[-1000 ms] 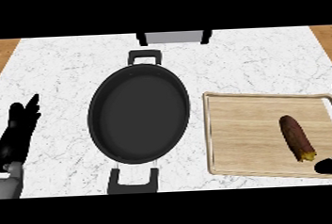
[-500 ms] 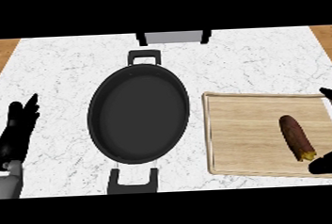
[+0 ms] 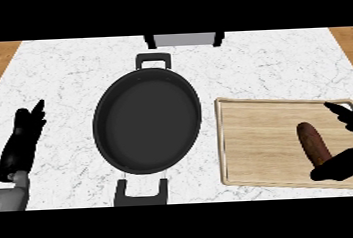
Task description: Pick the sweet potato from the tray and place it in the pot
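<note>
Left black hand resting well left of pot, fingers straight, holding nothing. Black oval metal pot mid-counter. Light wooden tray just right of pot; brown elongated sweet potato lies on it. Right black hand spread around potato, not grasping.

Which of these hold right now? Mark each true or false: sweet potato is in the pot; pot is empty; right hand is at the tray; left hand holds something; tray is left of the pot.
1. The sweet potato is in the pot: false, it lies on the tray.
2. The pot is empty: true.
3. The right hand is at the tray, fingers open around the sweet potato: true.
4. The left hand holds something: false, it rests open, holding nothing.
5. The tray is left of the pot: false, right.
</note>
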Available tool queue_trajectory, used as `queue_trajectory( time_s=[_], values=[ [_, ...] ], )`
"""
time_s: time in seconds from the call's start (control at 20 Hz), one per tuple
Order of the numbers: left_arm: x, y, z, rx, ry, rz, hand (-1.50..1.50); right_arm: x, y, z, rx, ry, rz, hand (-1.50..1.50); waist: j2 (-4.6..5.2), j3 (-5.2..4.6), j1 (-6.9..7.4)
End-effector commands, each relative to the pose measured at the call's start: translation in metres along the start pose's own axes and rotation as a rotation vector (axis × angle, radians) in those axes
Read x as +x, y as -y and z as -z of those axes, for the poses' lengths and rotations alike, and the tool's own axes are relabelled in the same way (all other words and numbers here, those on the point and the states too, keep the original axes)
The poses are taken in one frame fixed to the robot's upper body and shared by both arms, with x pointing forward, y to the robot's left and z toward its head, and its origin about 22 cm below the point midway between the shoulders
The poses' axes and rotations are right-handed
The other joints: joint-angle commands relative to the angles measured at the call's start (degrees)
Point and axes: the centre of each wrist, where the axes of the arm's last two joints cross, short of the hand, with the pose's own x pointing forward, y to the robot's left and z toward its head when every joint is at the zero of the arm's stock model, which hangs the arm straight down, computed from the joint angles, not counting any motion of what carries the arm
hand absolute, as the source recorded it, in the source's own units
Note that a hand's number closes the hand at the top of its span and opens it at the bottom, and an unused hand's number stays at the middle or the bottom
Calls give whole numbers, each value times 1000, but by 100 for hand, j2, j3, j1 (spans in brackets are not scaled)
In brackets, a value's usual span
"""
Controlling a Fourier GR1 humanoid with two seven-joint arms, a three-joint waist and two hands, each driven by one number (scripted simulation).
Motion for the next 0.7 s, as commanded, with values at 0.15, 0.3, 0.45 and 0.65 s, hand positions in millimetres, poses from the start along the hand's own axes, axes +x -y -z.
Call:
queue_trajectory(
  time_s=[0.15,0.3,0.45,0.65],
  values=[
    [16,4,0,1,-5,-10,0,-7,-5,24,1,-34,-10,-150,-2,3,-21],
    [-1,-1,4,-11,-2,18,0,-4,-23,41,-8,-31,-50,-150,3,2,-9],
    [16,14,3,12,1,2,0,-4,-40,47,-8,-60,-67,-150,5,3,-15],
    [-8,-25,2,14,0,-3,0,3,-31,58,49,-88,-38,-150,6,2,12]
  ],
)
